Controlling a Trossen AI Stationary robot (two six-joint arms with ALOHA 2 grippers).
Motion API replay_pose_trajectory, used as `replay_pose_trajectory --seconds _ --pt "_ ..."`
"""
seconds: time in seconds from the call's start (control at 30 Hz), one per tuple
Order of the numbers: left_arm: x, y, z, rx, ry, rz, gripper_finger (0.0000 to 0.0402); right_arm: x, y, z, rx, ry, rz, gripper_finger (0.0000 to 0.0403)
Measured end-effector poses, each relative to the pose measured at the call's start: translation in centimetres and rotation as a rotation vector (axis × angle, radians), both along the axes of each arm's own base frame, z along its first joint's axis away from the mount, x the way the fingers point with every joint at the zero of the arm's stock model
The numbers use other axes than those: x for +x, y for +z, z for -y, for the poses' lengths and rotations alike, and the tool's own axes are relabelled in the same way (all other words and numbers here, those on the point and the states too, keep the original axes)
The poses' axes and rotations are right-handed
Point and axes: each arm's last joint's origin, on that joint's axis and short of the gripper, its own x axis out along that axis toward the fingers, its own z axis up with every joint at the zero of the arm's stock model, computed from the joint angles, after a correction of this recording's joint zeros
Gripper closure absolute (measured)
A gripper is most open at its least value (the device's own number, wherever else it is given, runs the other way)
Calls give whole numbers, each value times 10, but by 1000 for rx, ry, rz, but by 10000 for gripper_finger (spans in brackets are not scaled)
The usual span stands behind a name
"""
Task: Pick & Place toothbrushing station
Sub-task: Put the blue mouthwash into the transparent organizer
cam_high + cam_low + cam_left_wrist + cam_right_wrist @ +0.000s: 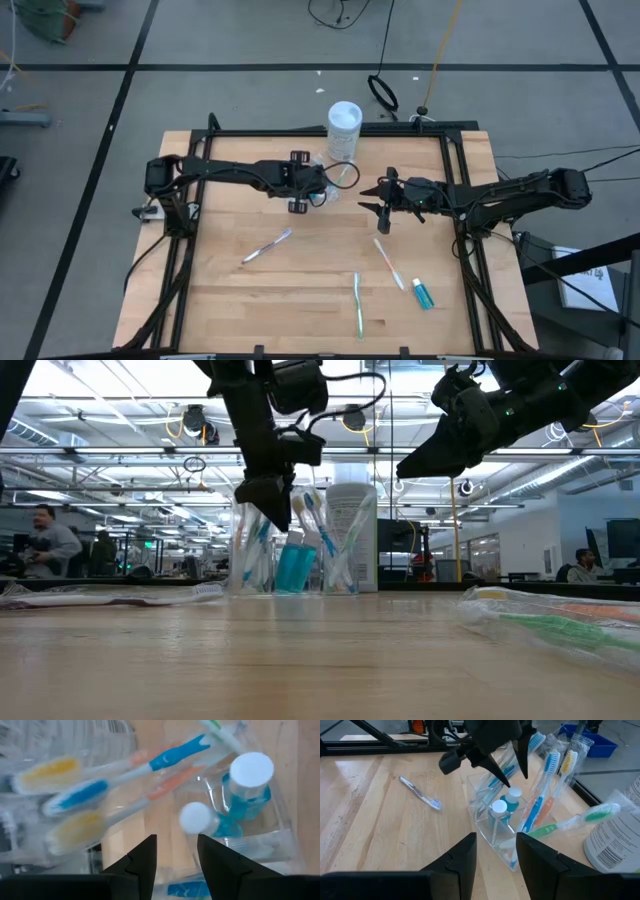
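Note:
The clear plastic cup stands on the table in front of the white container. It holds several pastel toothbrushes leaning out over its rim and two blue toothpaste tubes with white caps up. My left gripper hangs open just above the cup's rim, fingers pointing down; it also shows in the low view. My right gripper is open and empty, raised off the table to the cup's right. Three wrapped toothbrushes and one blue tube lie flat on the table.
A tall white cylindrical container stands right behind the cup at the table's far edge. Loose toothbrushes lie at the near middle and near right. A black frame runs round the wooden table. People sit in the room behind.

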Motion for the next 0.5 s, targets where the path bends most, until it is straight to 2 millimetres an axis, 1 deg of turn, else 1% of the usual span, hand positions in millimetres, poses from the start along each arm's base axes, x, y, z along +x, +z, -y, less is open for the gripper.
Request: replay_pose_trajectory --seconds 0.1,0.23,0.37,0.5 --pt "-2 10 7 8 -27 22 254 0 0 0 -3 1 -1 273" --pt "1 23 19 6 -39 103 254 0 0 0 -16 6 -3 273" --pt "10 29 26 -27 -38 231 254 0 0 0 -16 5 -3 273" --pt "19 30 30 -127 -60 336 254 0 0 0 -15 4 -2 273"
